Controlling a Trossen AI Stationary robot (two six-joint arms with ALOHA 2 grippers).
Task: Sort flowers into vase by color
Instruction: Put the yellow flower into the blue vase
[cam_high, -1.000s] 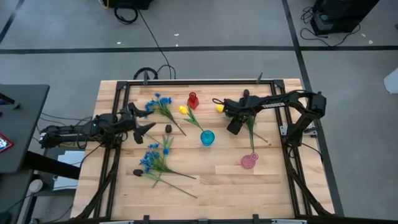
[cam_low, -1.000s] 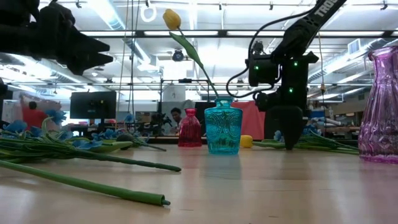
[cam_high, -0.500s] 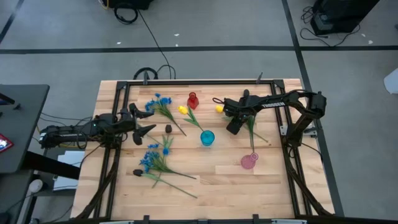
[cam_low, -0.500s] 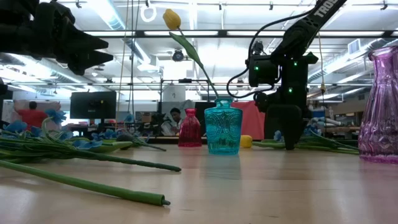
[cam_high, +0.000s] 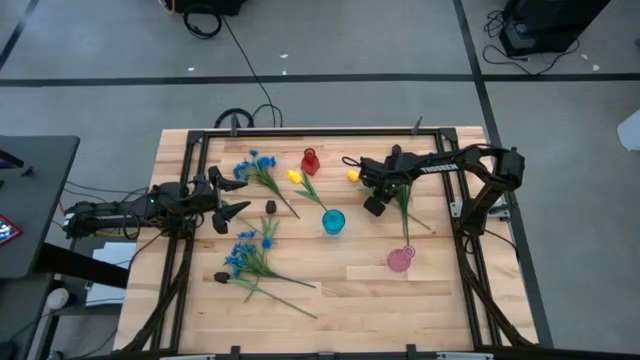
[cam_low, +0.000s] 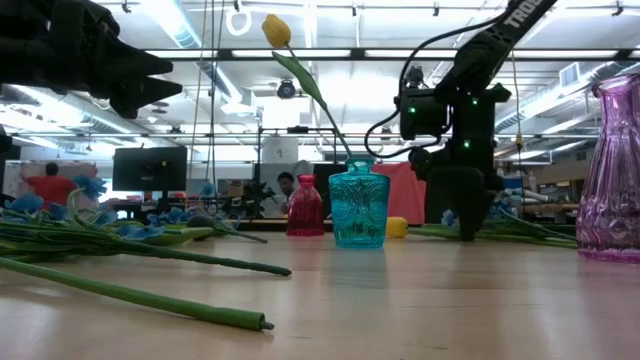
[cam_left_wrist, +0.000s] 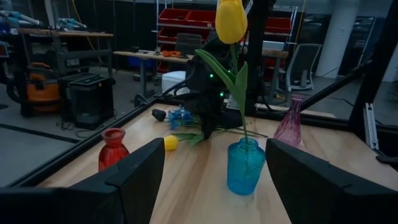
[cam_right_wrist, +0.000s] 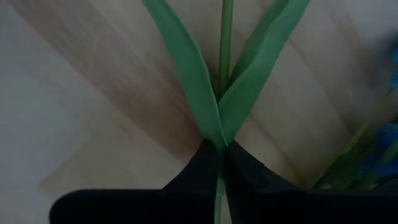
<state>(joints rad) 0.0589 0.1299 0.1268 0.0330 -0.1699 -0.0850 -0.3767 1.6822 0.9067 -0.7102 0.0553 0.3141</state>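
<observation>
Right gripper (cam_high: 374, 205) down at the table (cam_high: 340, 300), fingers (cam_right_wrist: 249, 177) pinched on the green stem (cam_right_wrist: 225, 43) of a lying flower, just below where two leaves (cam_right_wrist: 186, 68) fork. Its yellow bud (cam_high: 353, 174) lies just beyond the gripper. Blue vase (cam_high: 333, 222) beside it, holding a yellow tulip (cam_low: 277, 30). Pink vase (cam_high: 400, 260) near. Left gripper (cam_high: 228, 200) hovers well apart, fingers (cam_left_wrist: 140, 171) spread; blue flowers (cam_high: 245, 255) below it.

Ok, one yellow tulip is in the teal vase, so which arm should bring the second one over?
Right. The right gripper is closed on the stem of the yellow tulip lying on the table. The left gripper is open, off by the blue flowers.
</observation>
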